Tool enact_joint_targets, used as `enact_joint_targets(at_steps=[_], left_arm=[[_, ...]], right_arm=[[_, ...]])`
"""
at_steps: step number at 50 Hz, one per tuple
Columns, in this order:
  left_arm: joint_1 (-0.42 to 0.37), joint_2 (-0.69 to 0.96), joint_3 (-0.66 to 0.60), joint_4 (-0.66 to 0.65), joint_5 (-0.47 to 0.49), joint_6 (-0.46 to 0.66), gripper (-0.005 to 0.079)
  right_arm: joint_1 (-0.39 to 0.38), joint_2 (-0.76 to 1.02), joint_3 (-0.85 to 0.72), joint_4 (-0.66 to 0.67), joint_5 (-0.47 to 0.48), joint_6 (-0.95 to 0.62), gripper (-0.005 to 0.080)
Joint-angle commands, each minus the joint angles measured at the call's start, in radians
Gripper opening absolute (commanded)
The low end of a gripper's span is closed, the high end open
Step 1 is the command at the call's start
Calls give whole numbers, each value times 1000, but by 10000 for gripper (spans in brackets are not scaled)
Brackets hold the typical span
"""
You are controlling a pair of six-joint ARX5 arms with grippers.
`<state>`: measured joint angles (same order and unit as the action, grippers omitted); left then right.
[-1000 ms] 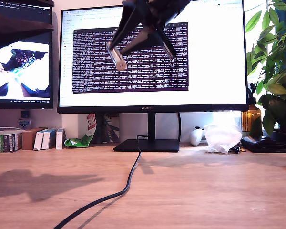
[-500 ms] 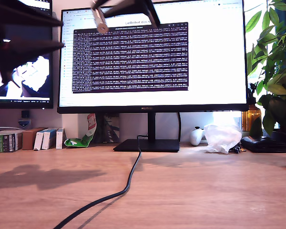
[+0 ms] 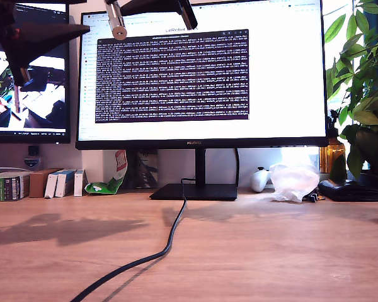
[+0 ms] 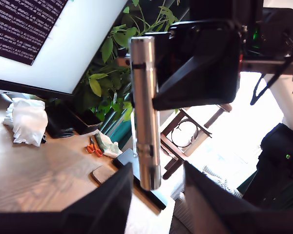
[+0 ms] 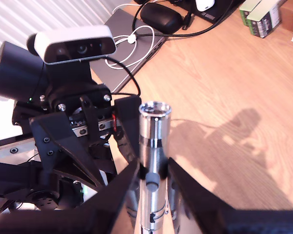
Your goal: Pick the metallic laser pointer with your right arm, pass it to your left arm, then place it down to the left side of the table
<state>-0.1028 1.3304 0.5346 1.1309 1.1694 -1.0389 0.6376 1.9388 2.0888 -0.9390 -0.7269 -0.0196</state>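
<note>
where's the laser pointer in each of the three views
Exterior view: the laser pointer is at the top, held in the air before the monitor's upper left corner.
First wrist view: upright in the middle, just beyond my first gripper, the other gripper holding it.
Second wrist view: low in the middle, clamped in my second gripper.
Shared landmark: the wooden table.

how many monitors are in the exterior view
2. The large monitor fills the middle of the exterior view, on its stand on the table; a smaller monitor sits at that view's left edge, partly cut off. More could be out of frame.
</note>
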Motion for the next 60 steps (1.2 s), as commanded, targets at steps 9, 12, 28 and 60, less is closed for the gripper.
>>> enact_joint_targets(at_steps=[9, 12, 28, 60], left_arm=[[-14, 6, 13, 13, 2, -8, 267], [-18, 6, 13, 15, 2, -10, 267], [-47, 5, 14, 23, 1, -11, 267], [-48, 5, 14, 74, 1, -45, -22]], right_arm=[[48, -18, 10, 33, -7, 5, -13], [56, -18, 10, 41, -7, 14, -13], [94, -18, 10, 51, -7, 23, -13], [109, -18, 10, 51, -5, 23, 65]])
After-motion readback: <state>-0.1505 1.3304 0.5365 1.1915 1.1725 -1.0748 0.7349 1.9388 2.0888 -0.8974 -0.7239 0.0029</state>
